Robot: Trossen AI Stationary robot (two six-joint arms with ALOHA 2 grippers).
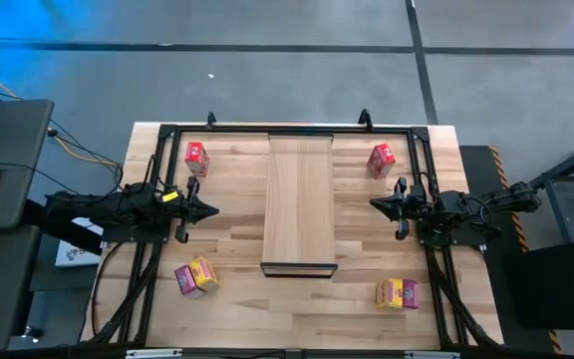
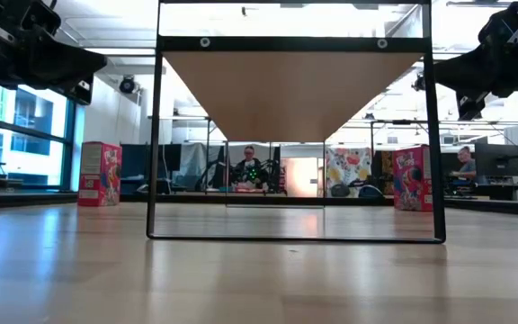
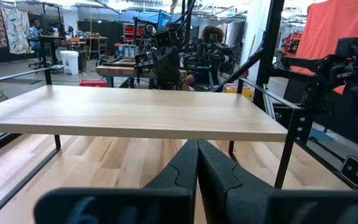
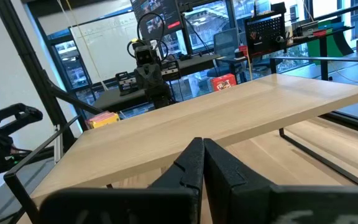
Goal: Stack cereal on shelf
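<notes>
With both my left gripper (image 1: pixel 210 210) and right gripper (image 1: pixel 375 204) closed and empty beside the bare shelf (image 1: pixel 299 199) at frame centre, I'd open the left first and descend squarely over the red cereal box (image 1: pixel 196 158) at upper left.

**Even overhead light, glare at table level**

Bright ceiling light washes out the low view's top, and the tabletop (image 2: pixel 259 279) shines with soft reflections. The shelf (image 2: pixel 290 90) underside sits shaded. Wrist views blur their nearest fingers; window daylight glows blue.
</notes>
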